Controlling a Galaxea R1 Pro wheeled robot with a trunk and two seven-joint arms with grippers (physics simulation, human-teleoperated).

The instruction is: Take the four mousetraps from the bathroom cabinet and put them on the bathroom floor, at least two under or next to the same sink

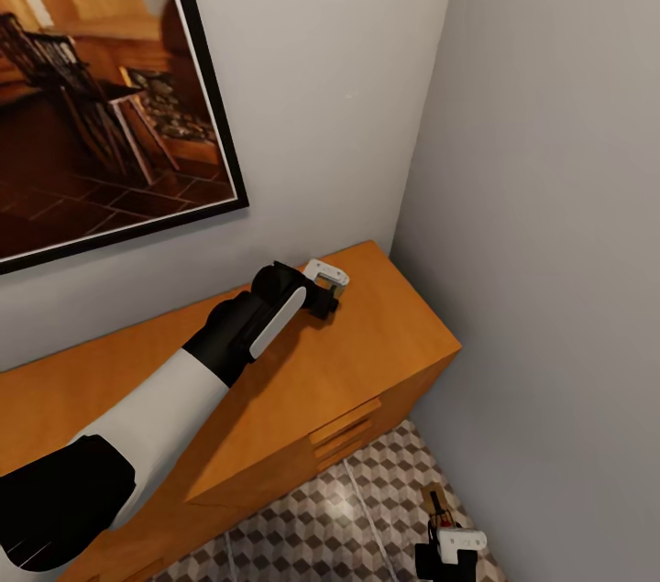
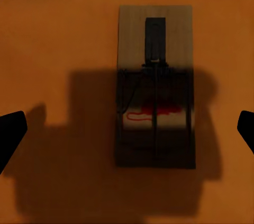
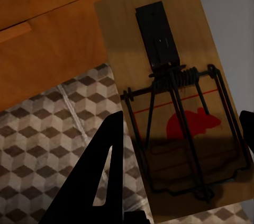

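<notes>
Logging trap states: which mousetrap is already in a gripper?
The mousetrap between the right gripper fingers, held low over the cube-pattern bathroom floor. The other mousetrap lies flat on the cabinet top, the open left gripper above it.

Wide orange-brown wooden cabinet (image 1: 367, 362) stands against back wall, its right end in the corner where side wall meets back wall. Large black-framed picture (image 1: 110, 96) hangs on back wall, above cabinet's left part. Patterned cube-tile bathroom floor (image 1: 367, 509) lies before cabinet's drawer front.

Left gripper (image 1: 327, 281) reaches over cabinet top, near its back right corner. Directly beneath it, flat tan wooden mousetrap with wire bar (image 2: 156, 86) lies on cabinet top, between the fingertips.

Right gripper (image 1: 449, 545) low over floor, before cabinet's right end, near side wall. Second flat wooden mousetrap (image 3: 174, 102) between its fingers, above the tiles.
</notes>
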